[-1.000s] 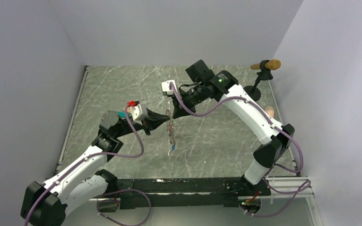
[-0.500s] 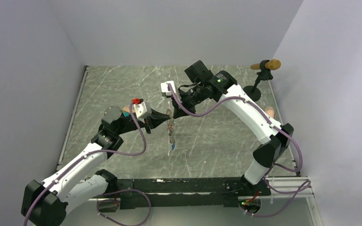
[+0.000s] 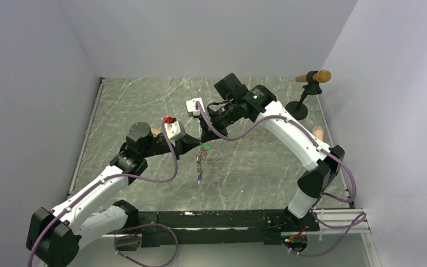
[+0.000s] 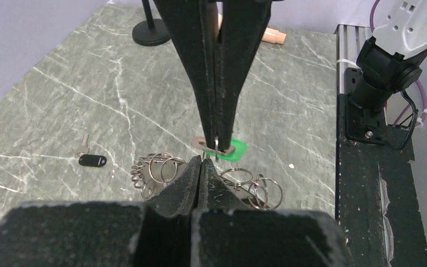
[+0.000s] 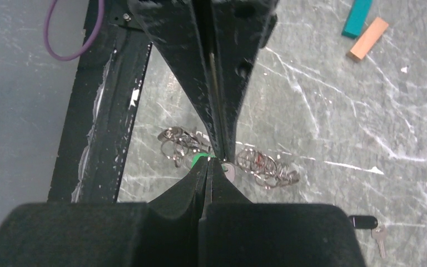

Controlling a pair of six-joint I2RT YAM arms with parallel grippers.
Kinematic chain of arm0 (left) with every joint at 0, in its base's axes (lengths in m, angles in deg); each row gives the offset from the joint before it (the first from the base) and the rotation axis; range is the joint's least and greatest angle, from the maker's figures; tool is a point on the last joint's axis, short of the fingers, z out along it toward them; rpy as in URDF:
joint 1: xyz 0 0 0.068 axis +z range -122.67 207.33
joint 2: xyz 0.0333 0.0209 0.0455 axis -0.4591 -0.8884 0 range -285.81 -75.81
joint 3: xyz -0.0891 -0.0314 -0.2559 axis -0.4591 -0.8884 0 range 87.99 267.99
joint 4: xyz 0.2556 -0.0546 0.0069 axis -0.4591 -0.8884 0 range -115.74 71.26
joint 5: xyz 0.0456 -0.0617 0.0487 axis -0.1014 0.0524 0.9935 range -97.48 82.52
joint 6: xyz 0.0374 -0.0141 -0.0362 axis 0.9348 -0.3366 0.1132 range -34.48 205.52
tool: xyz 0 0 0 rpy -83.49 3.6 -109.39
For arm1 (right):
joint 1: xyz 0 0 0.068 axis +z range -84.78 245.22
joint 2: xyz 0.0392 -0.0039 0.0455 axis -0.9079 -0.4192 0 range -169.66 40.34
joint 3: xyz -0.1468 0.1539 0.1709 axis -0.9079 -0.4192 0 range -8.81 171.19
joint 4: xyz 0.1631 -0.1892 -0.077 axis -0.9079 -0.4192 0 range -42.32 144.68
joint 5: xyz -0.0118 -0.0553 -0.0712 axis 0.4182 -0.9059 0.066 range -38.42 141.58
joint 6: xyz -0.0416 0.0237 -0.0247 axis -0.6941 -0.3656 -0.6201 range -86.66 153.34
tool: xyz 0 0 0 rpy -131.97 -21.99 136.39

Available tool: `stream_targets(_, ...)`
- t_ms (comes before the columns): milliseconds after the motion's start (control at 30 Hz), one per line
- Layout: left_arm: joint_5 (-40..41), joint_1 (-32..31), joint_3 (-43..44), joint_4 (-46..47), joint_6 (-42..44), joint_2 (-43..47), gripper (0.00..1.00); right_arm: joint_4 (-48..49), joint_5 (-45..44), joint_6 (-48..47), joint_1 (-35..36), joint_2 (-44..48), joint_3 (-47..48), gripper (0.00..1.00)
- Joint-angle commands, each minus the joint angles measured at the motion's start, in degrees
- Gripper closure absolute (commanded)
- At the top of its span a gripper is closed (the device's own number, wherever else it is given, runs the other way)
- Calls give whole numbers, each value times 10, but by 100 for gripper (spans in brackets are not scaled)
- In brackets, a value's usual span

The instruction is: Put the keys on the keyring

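Note:
Above the middle of the table my two grippers meet tip to tip. The left gripper [image 3: 193, 146] [image 4: 203, 160] is shut on the keyring [image 3: 199, 161], a thin ring strung with several small silver rings [image 4: 154, 169], which hangs down from the grip. The right gripper [image 3: 202, 139] [image 5: 209, 163] is shut on the green key [image 3: 205, 147] [image 4: 235, 150] [image 5: 198, 160] just where the keyring is held. A small blue piece [image 3: 199, 179] dangles at the keyring's low end. Whether the green key is threaded on the ring is hidden by the fingers.
A black-headed key [image 4: 92, 160] [image 5: 363, 222] lies on the marble table. Teal [image 5: 358, 16] and tan [image 5: 368, 38] blocks lie behind the left arm. A black stand with a wooden peg [image 3: 313, 77] rises at the back right. The black rail [image 3: 222, 219] borders the near edge.
The left arm has swung right and its wrist has turned. The right gripper has come slightly left and down. The green key now shows at the meeting point; the hanging keyring shifted a little.

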Motion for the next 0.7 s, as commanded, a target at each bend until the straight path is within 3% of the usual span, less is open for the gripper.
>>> stream_targets(0, -10, -3, 18, 42, -9, 5, 100, 21, 25, -4, 11, -1, 4, 100)
stream_targets(400, 2, -3, 10, 43, -5, 26, 100, 12, 5, -15, 6, 11, 3, 100)
stream_targets(667, 17, -2, 8, 29, 12, 43, 100, 1, 37, -32, -48, 45, -13, 100)
